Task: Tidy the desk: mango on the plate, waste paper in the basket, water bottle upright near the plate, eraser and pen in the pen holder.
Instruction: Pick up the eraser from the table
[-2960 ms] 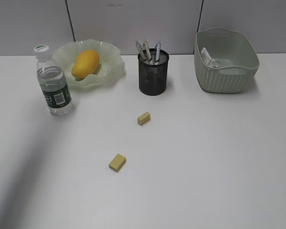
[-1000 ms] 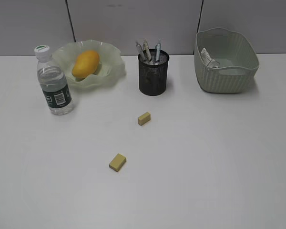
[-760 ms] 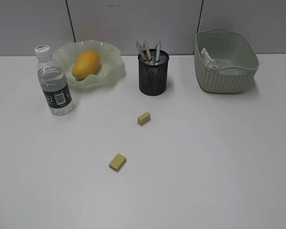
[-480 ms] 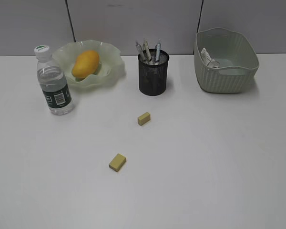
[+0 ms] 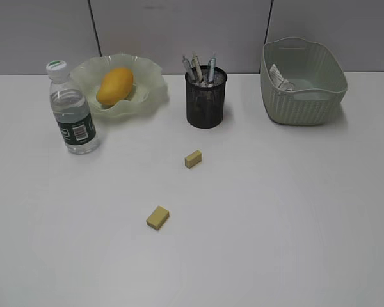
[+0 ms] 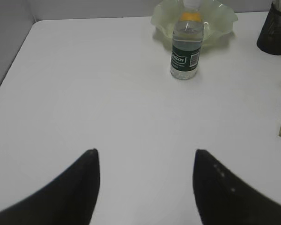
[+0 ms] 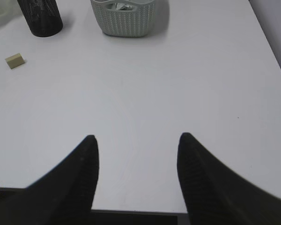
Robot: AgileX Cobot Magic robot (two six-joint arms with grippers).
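Note:
The mango [image 5: 114,85] lies on the ruffled green plate [image 5: 152,80] at the back left. The water bottle [image 5: 72,110] stands upright beside the plate; it also shows in the left wrist view [image 6: 186,44]. The pen holder [image 5: 205,98] holds several pens [image 5: 198,69]. Two tan erasers lie on the desk [image 5: 294,211]: one near the holder [image 5: 193,158], one nearer the front [image 5: 157,217]. The waste paper [image 5: 281,78] lies in the basket [image 5: 305,102]. My left gripper [image 6: 144,152] and right gripper [image 7: 136,138] are open and empty, over bare desk near the front edge.
A grey partition wall runs behind the desk. The right wrist view shows the desk's front edge [image 7: 140,212] just under my right fingers and its right edge at the far right.
A dark shadow at the front left of the exterior view three seconds ago has gone. The objects have not moved.

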